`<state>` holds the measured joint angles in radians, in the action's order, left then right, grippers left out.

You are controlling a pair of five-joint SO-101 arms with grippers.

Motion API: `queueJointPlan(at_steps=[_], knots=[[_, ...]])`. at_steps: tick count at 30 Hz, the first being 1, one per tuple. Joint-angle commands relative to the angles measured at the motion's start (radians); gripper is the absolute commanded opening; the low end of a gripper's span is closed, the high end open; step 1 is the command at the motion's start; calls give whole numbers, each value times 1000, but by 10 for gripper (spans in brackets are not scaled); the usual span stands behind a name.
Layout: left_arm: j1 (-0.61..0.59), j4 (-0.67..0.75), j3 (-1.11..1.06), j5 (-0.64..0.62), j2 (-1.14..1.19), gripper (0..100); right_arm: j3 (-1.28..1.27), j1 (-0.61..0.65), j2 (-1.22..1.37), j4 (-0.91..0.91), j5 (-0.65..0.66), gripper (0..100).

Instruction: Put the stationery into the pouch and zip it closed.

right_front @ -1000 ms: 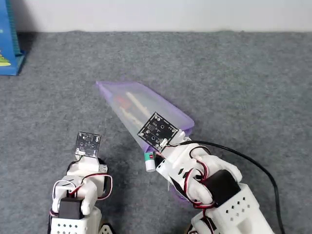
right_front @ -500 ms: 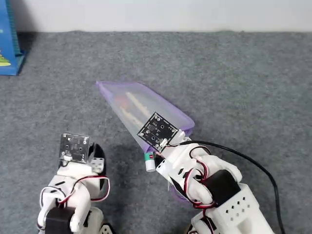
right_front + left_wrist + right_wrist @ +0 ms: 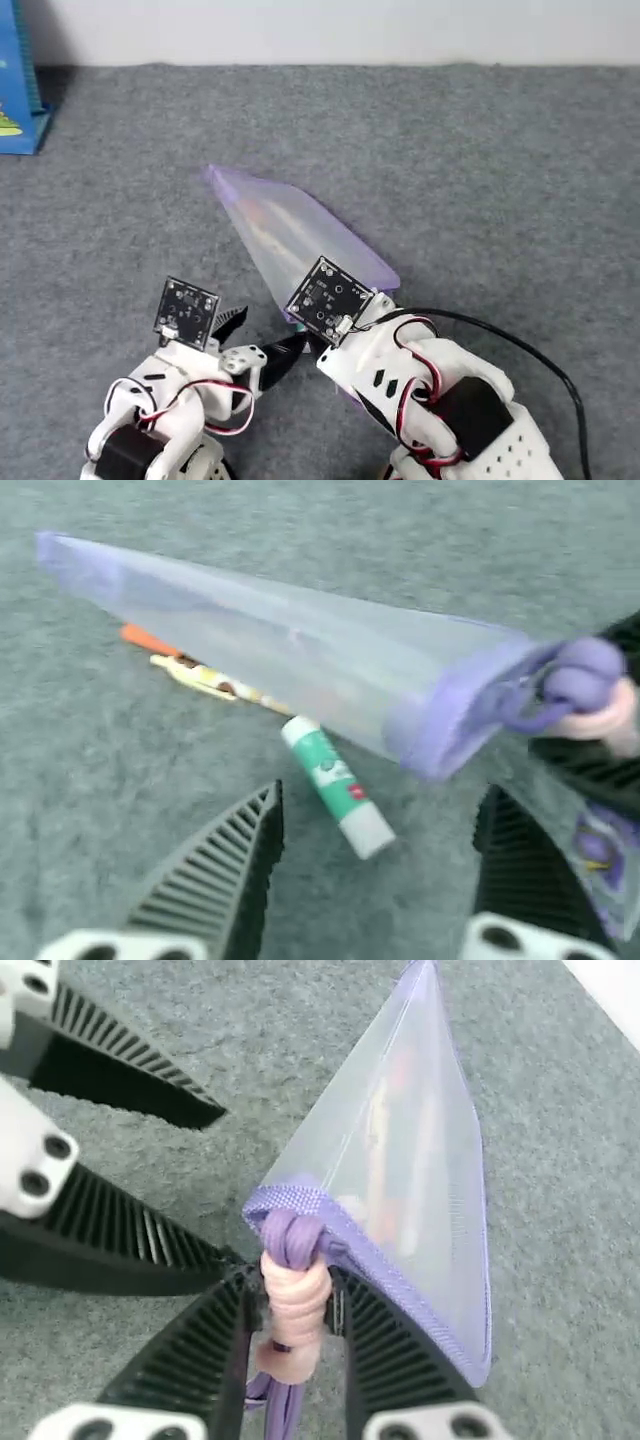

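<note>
High view: clear purple pouch (image 3: 290, 225) lies slantwise on the grey carpet (image 3: 480, 150), its near end raised at the right gripper (image 3: 295, 1285). The right gripper is clamped on the pouch's knotted pull cord (image 3: 292, 1245). The left gripper (image 3: 382, 800) hovers just beside that end, jaws spread wide, holding nothing. Left wrist view: a green and white glue stick (image 3: 335, 798) lies on the carpet outside the pouch, under its lifted end. An orange pen (image 3: 148, 638) and a yellow pen (image 3: 205, 678) show below the pouch's lower edge; they are outside it too. A blue box (image 3: 15, 90) stands at the carpet's far corner.
</note>
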<state>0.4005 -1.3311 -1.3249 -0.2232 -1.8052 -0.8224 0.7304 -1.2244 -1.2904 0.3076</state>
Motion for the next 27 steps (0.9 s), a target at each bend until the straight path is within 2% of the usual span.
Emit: queueJointPlan(at_steps=[1, 8, 17, 22, 27], knots=[[12, 66, 48, -15, -14, 262, 9, 8, -22, -7, 2, 9], [-75, 107, 44, -14, -14, 254, 9, 12, -24, -50, -18, 8], [-77, 245, -110, -14, -14, 249, 8, 39, -25, -61, -20, 8], [-71, 295, -150, -9, -14, 145, 8, 93, -25, -85, -52, 8], [-71, 293, -154, -8, -14, 36, 8, 88, -18, -87, -63, 8]])
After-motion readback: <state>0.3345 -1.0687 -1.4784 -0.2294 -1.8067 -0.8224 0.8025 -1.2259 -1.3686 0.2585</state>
